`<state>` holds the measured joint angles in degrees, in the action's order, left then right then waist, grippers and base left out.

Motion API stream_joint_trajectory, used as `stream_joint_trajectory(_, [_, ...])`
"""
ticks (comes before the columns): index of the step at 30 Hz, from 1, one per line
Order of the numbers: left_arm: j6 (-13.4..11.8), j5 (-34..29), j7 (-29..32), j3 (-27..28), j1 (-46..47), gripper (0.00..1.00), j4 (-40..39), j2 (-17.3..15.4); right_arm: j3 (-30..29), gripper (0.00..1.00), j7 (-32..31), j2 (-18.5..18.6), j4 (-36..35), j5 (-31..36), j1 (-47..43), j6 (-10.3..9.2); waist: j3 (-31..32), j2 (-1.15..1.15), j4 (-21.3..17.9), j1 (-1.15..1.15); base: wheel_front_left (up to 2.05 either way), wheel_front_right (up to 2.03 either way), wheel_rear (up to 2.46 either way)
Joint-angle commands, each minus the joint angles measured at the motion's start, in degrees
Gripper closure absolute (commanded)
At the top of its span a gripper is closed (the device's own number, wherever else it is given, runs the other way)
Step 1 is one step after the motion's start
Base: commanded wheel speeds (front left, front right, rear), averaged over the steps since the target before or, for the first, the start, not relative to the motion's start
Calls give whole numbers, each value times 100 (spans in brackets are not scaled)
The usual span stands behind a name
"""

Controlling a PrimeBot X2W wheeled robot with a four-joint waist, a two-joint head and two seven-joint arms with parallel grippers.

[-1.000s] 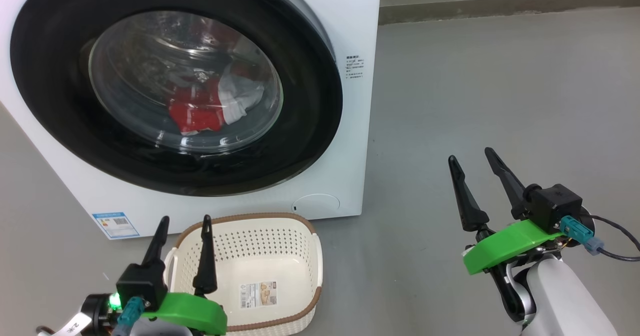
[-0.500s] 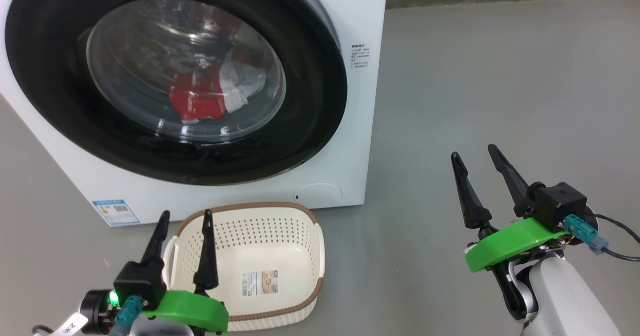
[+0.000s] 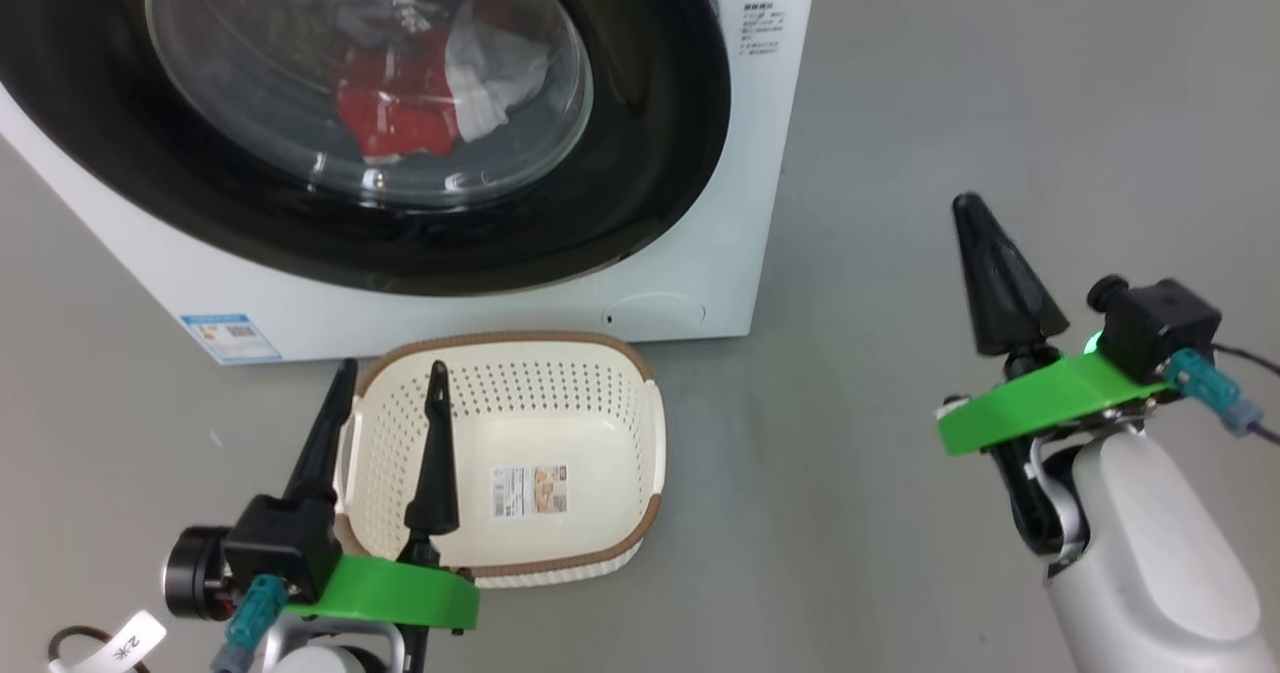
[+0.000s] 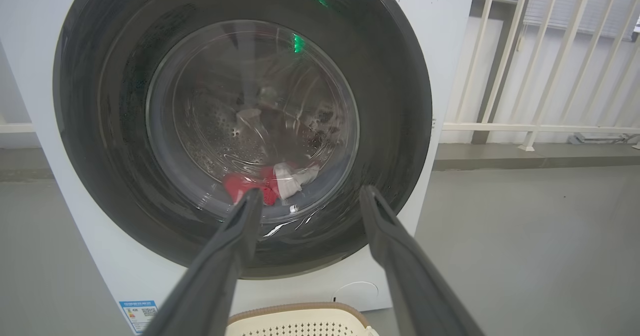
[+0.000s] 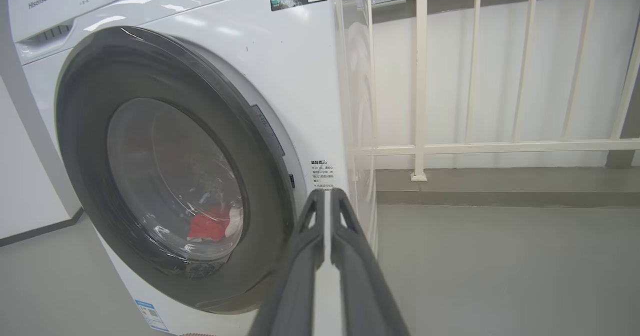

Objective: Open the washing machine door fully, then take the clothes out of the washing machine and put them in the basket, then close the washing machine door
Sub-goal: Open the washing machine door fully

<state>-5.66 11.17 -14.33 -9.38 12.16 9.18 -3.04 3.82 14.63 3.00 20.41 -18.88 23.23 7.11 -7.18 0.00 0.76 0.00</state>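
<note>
Right tool (image 3: pixel 968 208): long dark fingers pressed together, pinching nothing, raised above bare grey floor (image 3: pixel 950 73). Ahead and to the left of it, apart and untouched: right-hand edge of large round door with wide glossy black rim and bulging clear glass bowl (image 5: pixel 265 216), shut against white boxy front-loading washing machine (image 5: pixel 310 76). Along that edge, a short dark strip (image 5: pixel 268 129) between rim and cabinet, running up and down; possibly the pull recess, though too small to tell. If so, closed fingers to come in from the right, pointing leftward behind the rim. Beyond the glass, low in the drum: soft bright red and white clothes (image 3: pixel 400 113). Left tool (image 3: pixel 392 365): fingers spread wide, empty, hovering high above small cream-white perforated plastic basket with brown rim (image 3: pixel 560 393); door's middle straight ahead of it, right-hand edge off to its right. Nearer to that edge: right arm. Door first, clothes after.
</note>
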Motion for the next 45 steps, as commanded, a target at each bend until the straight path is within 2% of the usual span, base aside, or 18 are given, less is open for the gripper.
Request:
stream_joint_trajectory(1, [-16, 5, -56, 140, 197, 0, -206, -100, 59, 100, 37, -13, -166, -71, 239, 37, -202, 0, 125, 0, 0, 0, 0])
stream_joint_trajectory(7, [1, 11, -52, 21, 250, 0, -443, -92, -30, 100, 37, -13, -21, -547, 729, 37, -472, 0, 281, 0, 0, 0, 0])
stream_joint_trajectory(11, [2, 10, -52, -39, 298, 0, -529, -88, 66, 100, 37, -13, 289, -1391, 1132, 37, -665, 0, 361, 0, 0, 0, 0])
stream_joint_trajectory(19, [5, 19, -48, -168, 410, 0, -515, -71, 226, 100, 37, -13, 701, -2191, 1886, 37, -1036, 0, 503, 0, 0, 0, 0])
stream_joint_trajectory(26, [35, 50, -59, -213, 551, 0, -517, -57, 536, 100, -7, -13, 1166, -3308, 2547, 37, -1318, 0, 609, 0, 0, 0, 0])
stream_joint_trajectory(36, [55, 24, -65, -310, 658, 0, -530, -38, 591, 100, -763, -13, 1602, -4851, 3438, 37, -1599, 0, 823, 0, 0, 0, 0])
stream_joint_trajectory(45, [88, 12, -66, -345, 688, 0, -572, -23, 248, 100, -1602, 54, 2041, -5629, 4038, 37, -1759, 0, 996, 0, 0, 0, 0])
